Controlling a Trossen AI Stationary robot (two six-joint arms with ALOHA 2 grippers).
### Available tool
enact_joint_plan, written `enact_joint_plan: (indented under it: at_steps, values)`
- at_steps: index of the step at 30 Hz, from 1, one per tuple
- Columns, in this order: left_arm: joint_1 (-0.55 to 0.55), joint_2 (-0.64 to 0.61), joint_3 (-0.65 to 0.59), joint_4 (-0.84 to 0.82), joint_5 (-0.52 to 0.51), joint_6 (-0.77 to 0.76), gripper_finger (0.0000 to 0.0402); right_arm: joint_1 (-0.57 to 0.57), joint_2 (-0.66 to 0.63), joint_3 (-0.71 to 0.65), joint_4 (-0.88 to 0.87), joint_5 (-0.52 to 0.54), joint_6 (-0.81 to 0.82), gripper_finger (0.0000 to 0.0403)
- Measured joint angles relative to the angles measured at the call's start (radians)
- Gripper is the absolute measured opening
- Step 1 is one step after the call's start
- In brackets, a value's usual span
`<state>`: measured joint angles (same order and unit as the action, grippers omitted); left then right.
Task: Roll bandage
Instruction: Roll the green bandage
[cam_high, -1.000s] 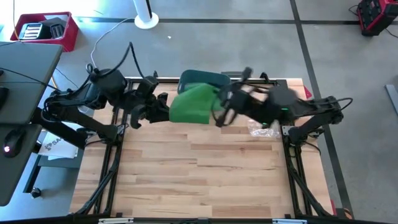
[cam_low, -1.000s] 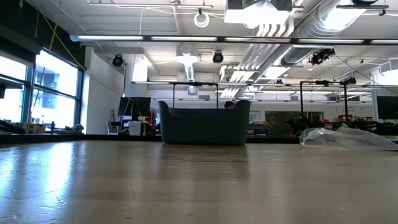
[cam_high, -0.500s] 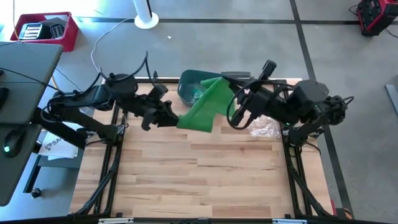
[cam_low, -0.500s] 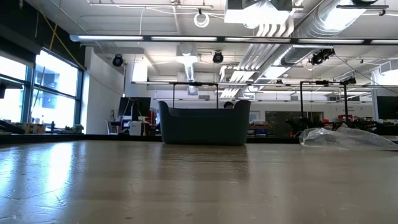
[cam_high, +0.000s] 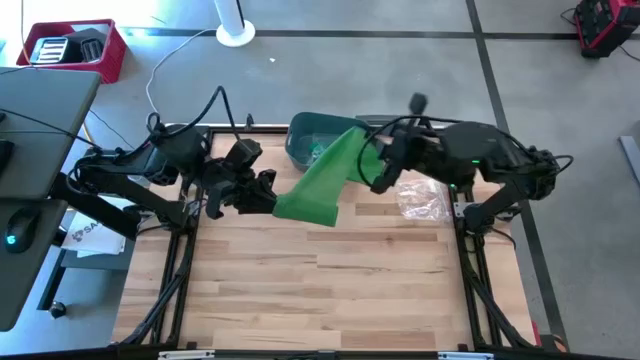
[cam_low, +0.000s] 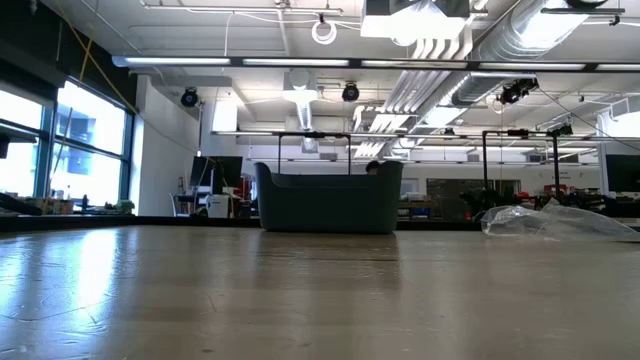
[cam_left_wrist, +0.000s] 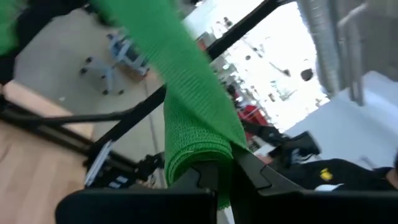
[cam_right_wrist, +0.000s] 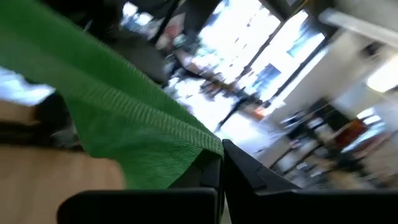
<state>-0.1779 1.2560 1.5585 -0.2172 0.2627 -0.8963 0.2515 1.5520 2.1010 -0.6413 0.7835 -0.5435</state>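
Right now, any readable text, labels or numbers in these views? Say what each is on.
No text reads clearly in any view.
White sheet near the high view's left edge: dark print, too small to read.
Green bandage, dark bin, plastic bag: no markings visible.

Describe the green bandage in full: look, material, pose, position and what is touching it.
The bandage is a wide bright green strip of ribbed, woven-looking fabric, partly rolled up, its loose rest stretched in the air above the table's far side, just in front of the dark bin. It runs slantwise between both arms. The left gripper is shut on its lower, rolled-up end; the right gripper is shut on the upper end. It touches neither the table nor anything else visible.
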Motion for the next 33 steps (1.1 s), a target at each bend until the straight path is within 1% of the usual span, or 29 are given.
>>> enact_joint_plan:
  at_steps: [2,4,7,10,15,18,21,23,26,28,30,33]
  values:
    - [-0.008,0.001,0.0,0.035,-0.005,0.008,0.0005,-0.024,0.005,-0.007,-0.069,-0.071,0.106,0.0]
    - [-0.008,0.002,0.0,0.095,-0.007,0.032,0.0005,-0.037,0.008,-0.03,-0.098,-0.143,0.203,0.0]
    - [-0.008,-0.009,0.0,0.191,-0.034,0.08,0.0005,-0.039,0.006,-0.08,-0.088,-0.212,0.289,0.0]
    - [0.006,-0.032,0.0,0.246,-0.096,0.142,0.0005,-0.026,0.006,-0.14,-0.061,-0.258,0.373,0.0]
    - [0.054,-0.09,0.0,0.16,-0.237,0.233,0.0005,0.032,0.007,-0.205,0.047,-0.273,0.473,0.0]
    - [0.091,-0.115,0.0,0.078,-0.296,0.297,0.0005,0.063,0.005,-0.233,0.139,-0.302,0.528,0.0]
    - [0.127,-0.122,0.001,-0.014,-0.314,0.363,0.0005,0.08,0.009,-0.24,0.217,-0.372,0.545,0.0]
    - [0.145,-0.122,0.001,-0.081,-0.327,0.423,0.0005,0.081,0.007,-0.24,0.289,-0.387,0.545,0.0]
    - [0.16,-0.112,0.001,-0.15,-0.372,0.512,0.0005,0.069,0.002,-0.24,0.415,-0.404,0.539,0.0]
    - [0.166,-0.098,0.001,-0.169,-0.378,0.558,0.0005,0.049,0.002,-0.24,0.507,-0.424,0.54,0.0]
    - [0.167,-0.08,0.001,-0.167,-0.374,0.57,0.0005,0.03,0.002,-0.24,0.583,-0.425,0.546,0.0]
    - [0.159,-0.058,0.001,-0.149,-0.36,0.572,0.0005,0.008,0.0,-0.24,0.627,-0.427,0.551,0.0]
